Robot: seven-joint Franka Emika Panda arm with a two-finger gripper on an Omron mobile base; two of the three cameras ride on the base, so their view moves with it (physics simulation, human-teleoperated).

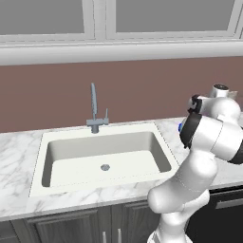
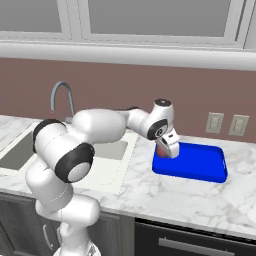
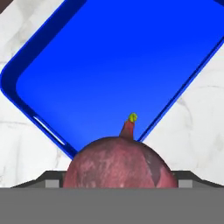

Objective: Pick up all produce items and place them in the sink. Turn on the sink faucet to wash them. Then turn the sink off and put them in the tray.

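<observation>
Claw (image 2: 165,152) w/ jaws wide, gripping 1 maroon fruit (image 3: 120,164) over left end of blue tray (image 2: 200,167) on table (image 2: 165,197), right of sink (image 1: 102,159).

White marble counter (image 2: 165,200): sink (image 1: 102,156) set in; blue tray (image 2: 200,165) lying flat beside it.

Marble counter (image 2: 200,200), 2 wall outlets (image 2: 215,122), dark cabinets (image 1: 85,225).

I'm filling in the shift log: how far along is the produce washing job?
Late stage. The sink holds no produce and no water runs from the faucet. The gripper carries the maroon produce item over the blue tray. Left: setting it down.
</observation>
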